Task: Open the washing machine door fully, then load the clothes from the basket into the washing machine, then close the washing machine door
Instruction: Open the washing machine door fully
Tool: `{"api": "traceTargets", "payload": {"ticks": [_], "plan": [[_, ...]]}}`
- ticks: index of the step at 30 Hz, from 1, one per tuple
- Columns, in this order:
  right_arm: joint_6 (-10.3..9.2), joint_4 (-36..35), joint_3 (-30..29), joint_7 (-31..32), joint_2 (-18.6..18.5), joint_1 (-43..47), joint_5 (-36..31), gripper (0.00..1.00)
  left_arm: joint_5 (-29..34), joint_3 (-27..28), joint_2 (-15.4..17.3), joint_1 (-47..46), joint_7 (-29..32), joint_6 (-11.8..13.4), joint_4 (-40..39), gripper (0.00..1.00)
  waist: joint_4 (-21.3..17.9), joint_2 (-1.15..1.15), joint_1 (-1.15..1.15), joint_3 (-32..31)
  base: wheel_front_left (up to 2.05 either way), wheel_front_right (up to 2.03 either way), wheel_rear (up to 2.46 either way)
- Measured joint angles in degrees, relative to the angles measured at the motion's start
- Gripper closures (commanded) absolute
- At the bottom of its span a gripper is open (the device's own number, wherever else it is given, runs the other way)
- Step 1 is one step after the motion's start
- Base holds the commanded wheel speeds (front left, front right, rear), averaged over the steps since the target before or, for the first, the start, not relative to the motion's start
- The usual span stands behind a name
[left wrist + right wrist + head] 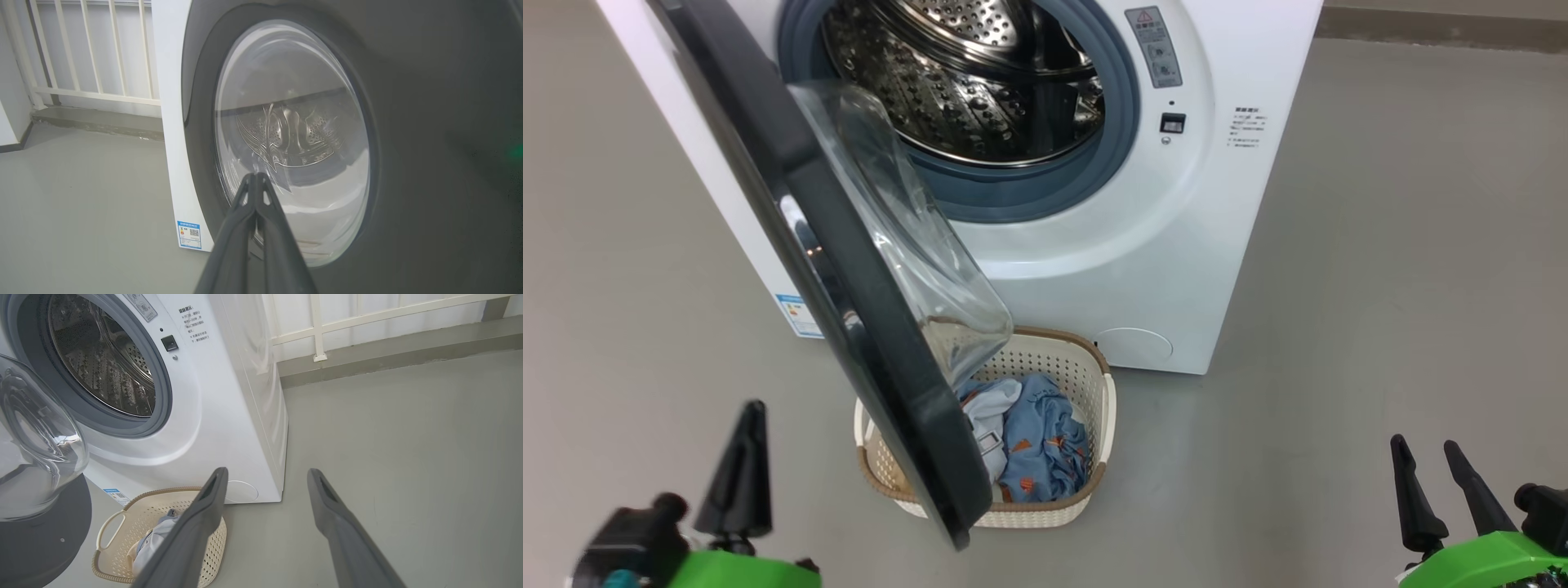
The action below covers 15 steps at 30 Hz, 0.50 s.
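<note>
The left tool (255, 176) is clenched, its two dark fingers pressed together at the tips with nothing between them. It points at the outer face of the washing machine door (849, 269); in the head view a strip of floor (1380, 327) shows between the two. The right tool (266, 473) is released, its fingers spread wide and holding nothing, high over bare floor to the right of the basket (1062, 333).

The door hangs partly swung out from the left side of the washing machine (1143, 269), its glossy black ring edge-on to the head camera and its clear glass bowl (915, 245) bulging toward the machine. The door's lower edge hangs over the left part of the basket. The basket stands on the floor just in front of the machine's lower front, with the clothes (1037, 441) heaped inside: blue fabric with orange prints and a paler piece beside it.

Behind the door the grey gasket (1029, 188) rings the shiny perforated drum (964, 82). A blue label sticker (798, 314) sits low on the machine's left side.

The floor is smooth, pale grey and matt. Behind the machine a low concrete kerb (98, 122) carries a white barred railing (94, 49).
</note>
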Motion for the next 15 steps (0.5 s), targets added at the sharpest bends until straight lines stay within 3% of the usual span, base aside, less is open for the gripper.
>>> {"api": "traceTargets", "payload": {"ticks": [10, 15], "plan": [[0.01, -0.07, -0.93, 0.0, -0.03, 0.79, -0.01, 0.0, -0.91, 1.6, -0.6, -0.49, -0.02, 0.01, -15.91, 1.0, 1.44, 0.0, 0.0, -0.28, 0.0, 0.0, 0.0], [0.0, -0.34, -1.03, 0.0, -0.03, 0.79, -0.44, 0.0, -0.7, -2.3, -0.83, -0.48, -0.08, 0.01, -25.12, 1.0, 1.47, 0.0, 0.0, -0.07, 0.0, 0.0, 0.0]]}}
